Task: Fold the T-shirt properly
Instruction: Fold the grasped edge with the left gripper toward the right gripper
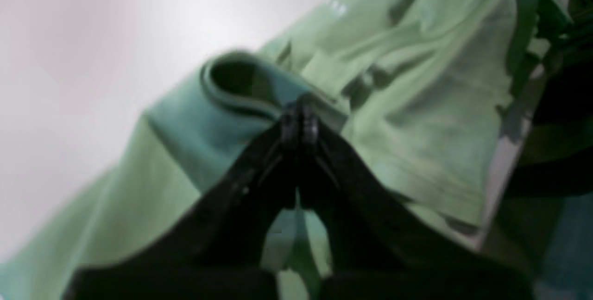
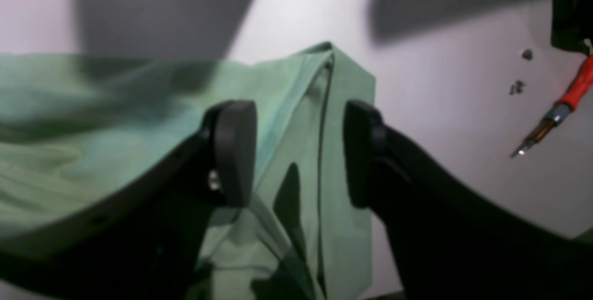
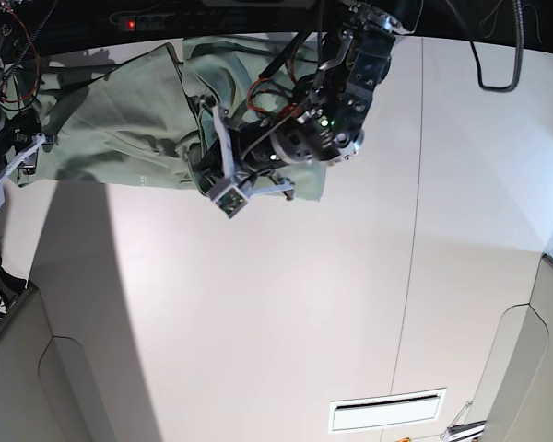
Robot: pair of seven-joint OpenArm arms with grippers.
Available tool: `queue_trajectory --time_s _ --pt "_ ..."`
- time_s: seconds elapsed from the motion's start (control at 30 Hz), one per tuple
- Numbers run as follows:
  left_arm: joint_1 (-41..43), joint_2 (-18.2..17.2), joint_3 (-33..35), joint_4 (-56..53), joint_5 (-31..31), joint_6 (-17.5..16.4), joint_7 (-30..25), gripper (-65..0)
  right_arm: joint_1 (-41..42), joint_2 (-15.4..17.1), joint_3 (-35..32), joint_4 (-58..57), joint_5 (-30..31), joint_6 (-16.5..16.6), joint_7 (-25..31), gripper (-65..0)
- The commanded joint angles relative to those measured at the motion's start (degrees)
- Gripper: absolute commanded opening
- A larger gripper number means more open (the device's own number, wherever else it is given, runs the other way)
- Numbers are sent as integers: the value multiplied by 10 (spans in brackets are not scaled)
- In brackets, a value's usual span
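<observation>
The pale sage-green T-shirt [image 3: 120, 120] lies rumpled along the far edge of the white table [image 3: 258, 313]. In the left wrist view my left gripper [image 1: 300, 121] is shut on nothing, above a fold of the T-shirt [image 1: 417, 87], next to a rolled, dark-trimmed hem. In the base view it sits over the shirt's middle [image 3: 205, 152]. In the right wrist view my right gripper [image 2: 299, 152] is open, its pads [image 2: 234, 152] either side of a shirt corner [image 2: 338, 91] with a dark seam. Whether it touches the cloth I cannot tell.
A red-handled tool or cable end [image 2: 572, 89] lies on the table right of the right gripper. The right arm [image 3: 5, 138] stands at the base view's left edge. A power strip [image 3: 166, 18] runs along the far edge. A slot [image 3: 387, 412] is at front right.
</observation>
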Motion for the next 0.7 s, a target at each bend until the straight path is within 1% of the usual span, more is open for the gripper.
queue_trajectory --time_s 0.0,0.03,0.1,0.23,0.4,0.43,0.53,0.6,0.67 --pt "-17 5 9 -3 6 6 -21 -650 4 9 4 9 0 -2 11 -353" --pt "-27 5 18 -16 15 14 -29 -650 4 9 4 9 1 -2 11 -353" --pt "-48 9 32 -44 27 16 -35 -650 4 9 4 9 1 -2 11 -353" --pt "-81 34 36 -98 29 16 -35 -650 4 9 4 9 1 -2 11 -353" --pt "-96 68 36 -112 -10 12 -37 -650 4 9 4 9 9 -2 11 -353" --pt "-95 75 36 -112 -21 7 -37 -650 5 9 4 9 9 -2 11 -353" --pt "-95 91 36 -108 -51 -31 -22 -650 4 9 4 9 9 -2 11 -353" --pt "-95 91 36 -88 -74 -44 -2 -650 4 10 4 9 7 -1 11 -353" --pt "-95 90 33 -55 -82 -54 20 -650 4 10 4 9 -18 -2 12 -353"
